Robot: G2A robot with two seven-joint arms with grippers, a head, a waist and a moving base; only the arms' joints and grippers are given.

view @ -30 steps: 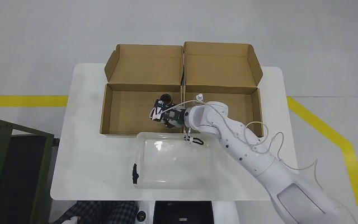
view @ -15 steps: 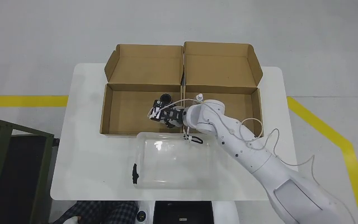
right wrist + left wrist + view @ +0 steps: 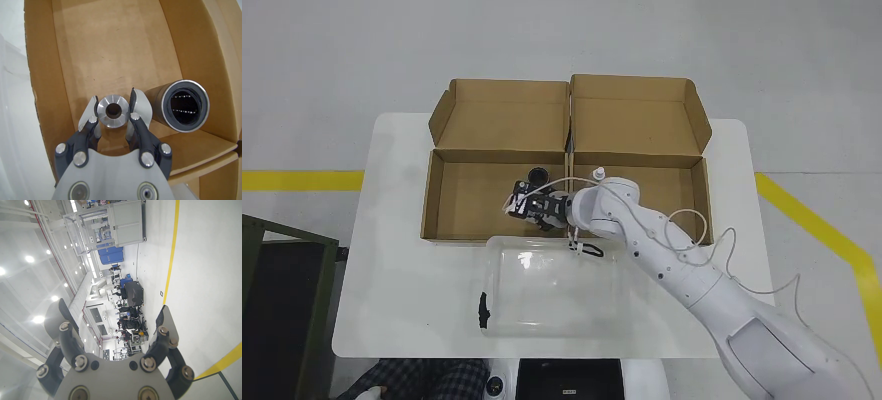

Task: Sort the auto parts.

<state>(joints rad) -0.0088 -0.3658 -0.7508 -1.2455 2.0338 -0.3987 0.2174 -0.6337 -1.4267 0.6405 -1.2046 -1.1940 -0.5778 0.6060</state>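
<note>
Right gripper [image 3: 114, 97] is opening around a small metal bushing [image 3: 112, 113], one finger on each side of its round body, the chamfered face and centre bore turned toward the wrist camera. The bushing is low inside the left cardboard box [image 3: 113, 47], near the wall that this box shares with its neighbour. Whether it already touches the box floor cannot be told.

Just beside it, on the outer side of one finger, stands a linear bearing [image 3: 186, 106] on its end, rows of balls visible in its bore. That finger and the bearing's shell are very near, perhaps touching.

The step in hand looks like setting the bushing down next to the bearing. To do it well, the part should stay upright on the cardboard during release, since a round piece that tips over is likely to roll. The jaws have little room on the bearing side, so a small opening is safer than a wide one, and the wrist should back out along its own line, not sweep sideways.

From above, the right cardboard box [image 3: 642, 190] stands alongside, a clear plastic bin [image 3: 552, 290] sits in front of both, and all rest on the white table [image 3: 402, 280]. Left gripper [image 3: 113, 306] is raised away from the table, fingers spread and holding nothing.
</note>
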